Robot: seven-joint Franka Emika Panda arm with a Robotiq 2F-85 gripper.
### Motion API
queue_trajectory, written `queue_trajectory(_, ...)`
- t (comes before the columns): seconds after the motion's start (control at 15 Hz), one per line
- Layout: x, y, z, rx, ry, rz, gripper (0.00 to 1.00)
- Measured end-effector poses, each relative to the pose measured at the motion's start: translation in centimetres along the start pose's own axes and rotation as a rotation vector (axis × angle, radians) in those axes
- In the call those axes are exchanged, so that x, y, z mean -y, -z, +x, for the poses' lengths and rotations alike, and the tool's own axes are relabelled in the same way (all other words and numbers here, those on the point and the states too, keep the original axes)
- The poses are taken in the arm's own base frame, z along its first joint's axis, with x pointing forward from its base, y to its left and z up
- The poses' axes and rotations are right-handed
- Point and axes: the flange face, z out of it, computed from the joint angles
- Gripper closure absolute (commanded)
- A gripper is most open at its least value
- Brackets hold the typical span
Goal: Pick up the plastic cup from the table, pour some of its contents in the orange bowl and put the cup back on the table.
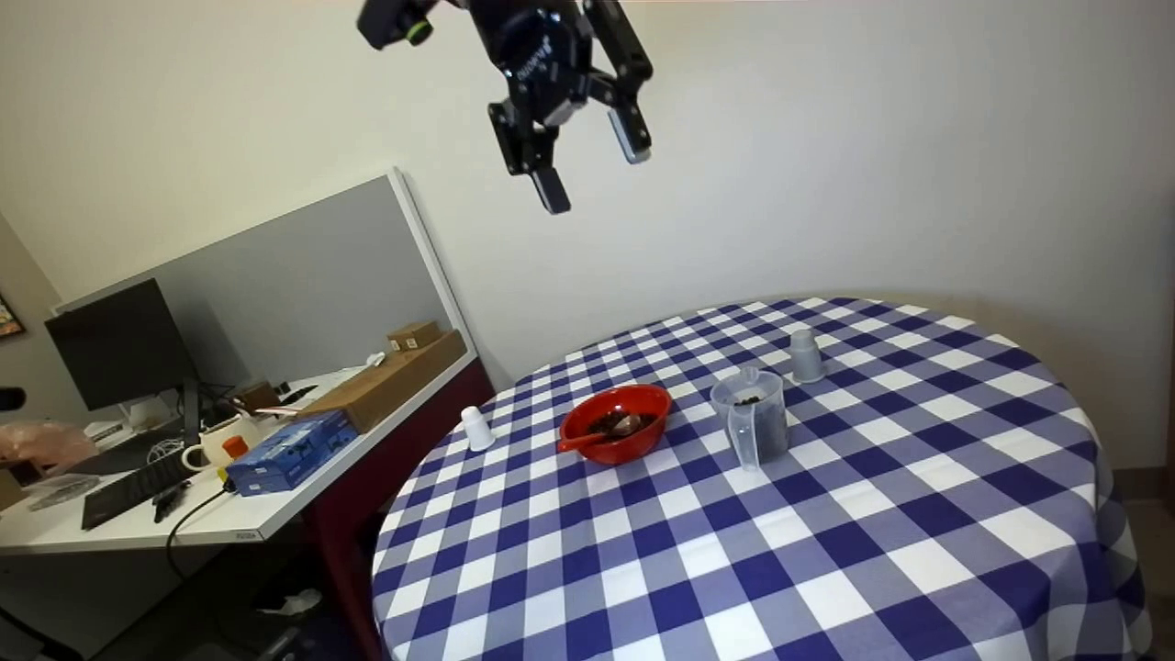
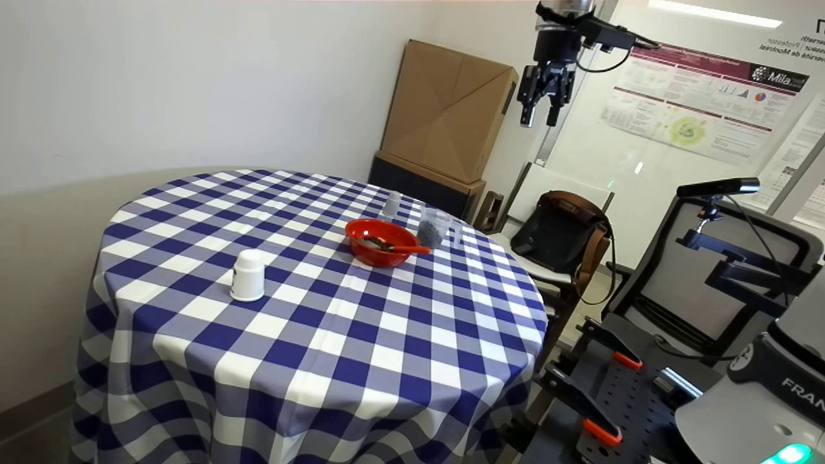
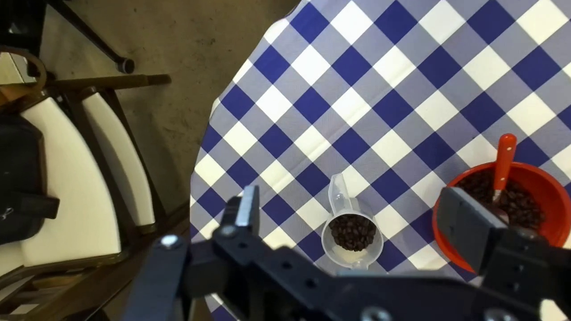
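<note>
The hand (image 1: pixel 592 165), fingers (image 1: pixel 551 190) parted, hangs high above the checkered tabletop (image 1: pixel 734 588). There the plastic cup (image 1: pixel 771 433), holding dark beans (image 3: pixel 352 231), stands upright near the orange bowl (image 1: pixel 638 447), where a spoon (image 3: pixel 503 162) rests.

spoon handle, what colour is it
Spoon handle: red-orange with pale dots, clearest in the wrist view.

- Round table (image 1: pixel 826 569): is wearing checkered cloth (image 1: pixel 643 560).
- Orange bowl (image 1: pixel 635 450), dial centre in an exterior view: is resting on it.
- Plastic cup (image 1: pixel 769 424): is standing at three o'clock.
- Grey container (image 1: pixel 806 357): is standing at two o'clock.
- White container (image 1: pixel 476 429): is standing at nine o'clock.
</note>
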Motion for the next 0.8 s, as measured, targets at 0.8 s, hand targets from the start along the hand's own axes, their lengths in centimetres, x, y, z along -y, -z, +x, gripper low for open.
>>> queue_trajectory(0.8,5.9,-11.0,14.6,0.087,0.289,0.042,0.00)
